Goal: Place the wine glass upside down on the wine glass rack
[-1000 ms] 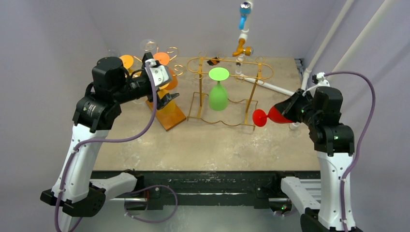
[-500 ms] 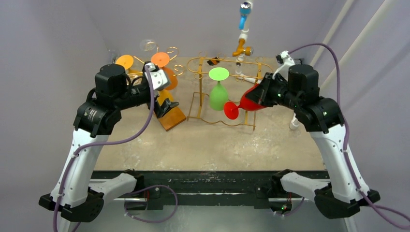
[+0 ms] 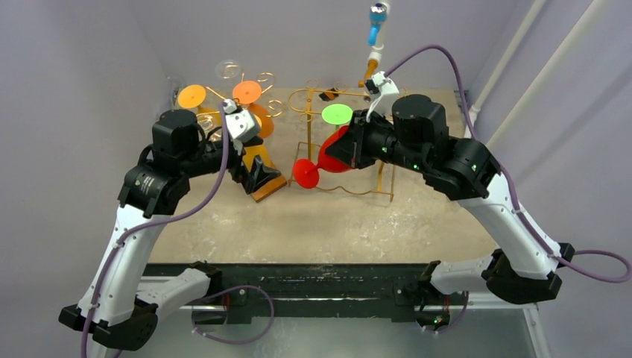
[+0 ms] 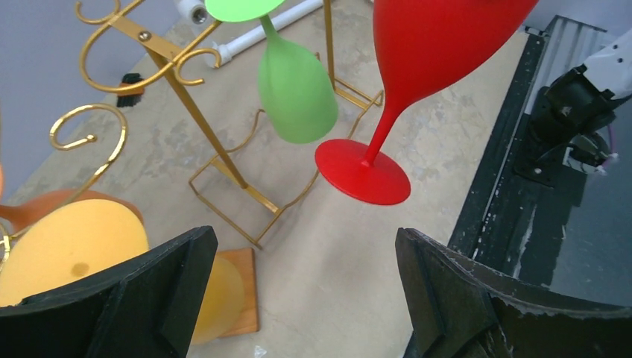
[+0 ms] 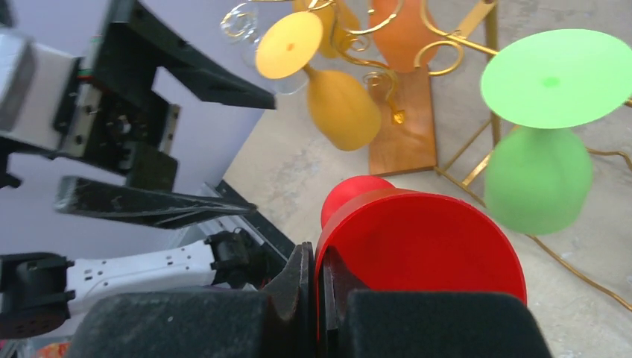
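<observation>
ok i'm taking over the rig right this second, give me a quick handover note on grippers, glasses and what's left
Right gripper: shut on the rim of the red wine glass.
Left gripper: open, empty, facing the glass from the left.
Things: the red wine glass is in the air, tilted, foot pointing down and left, in front of the gold wire rack. A green glass already hangs upside down in that rack.
Done: glass picked up and brought to the rack.
Left: turn it foot up, slide its stem into a free slot, let go.
</observation>
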### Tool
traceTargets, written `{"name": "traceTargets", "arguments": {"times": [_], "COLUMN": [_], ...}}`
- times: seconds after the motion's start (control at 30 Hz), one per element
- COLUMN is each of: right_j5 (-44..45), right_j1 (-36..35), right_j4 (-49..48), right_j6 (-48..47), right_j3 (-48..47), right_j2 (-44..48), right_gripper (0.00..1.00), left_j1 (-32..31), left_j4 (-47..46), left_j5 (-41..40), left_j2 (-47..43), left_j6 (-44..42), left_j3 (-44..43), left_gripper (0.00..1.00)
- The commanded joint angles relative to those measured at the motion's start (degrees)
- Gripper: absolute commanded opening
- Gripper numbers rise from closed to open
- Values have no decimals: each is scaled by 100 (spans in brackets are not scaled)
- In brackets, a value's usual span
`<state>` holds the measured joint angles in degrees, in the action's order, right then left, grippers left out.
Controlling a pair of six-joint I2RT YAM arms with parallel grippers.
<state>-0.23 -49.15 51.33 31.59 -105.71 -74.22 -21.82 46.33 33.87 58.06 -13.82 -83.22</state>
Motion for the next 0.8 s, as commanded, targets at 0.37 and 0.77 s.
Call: {"name": "traceTargets", "arguments": {"times": [0.37,0.77], "right_j5": [952,1625], "right_j1": [-1641,-2334], "right_j4": [-1380,-1633], "right_j6": [-448,-1080], "right_j3": [-435,-156], "right_j2": [-112,-38], "right_gripper": [0,0], "left_j1": [3,3], "left_j4": [-12,179], "left_j5": [630,727], "left_j2": [-150,27], "left_j6": [838,636], "left_j3": [354,65], "left_gripper": [97,35]}}
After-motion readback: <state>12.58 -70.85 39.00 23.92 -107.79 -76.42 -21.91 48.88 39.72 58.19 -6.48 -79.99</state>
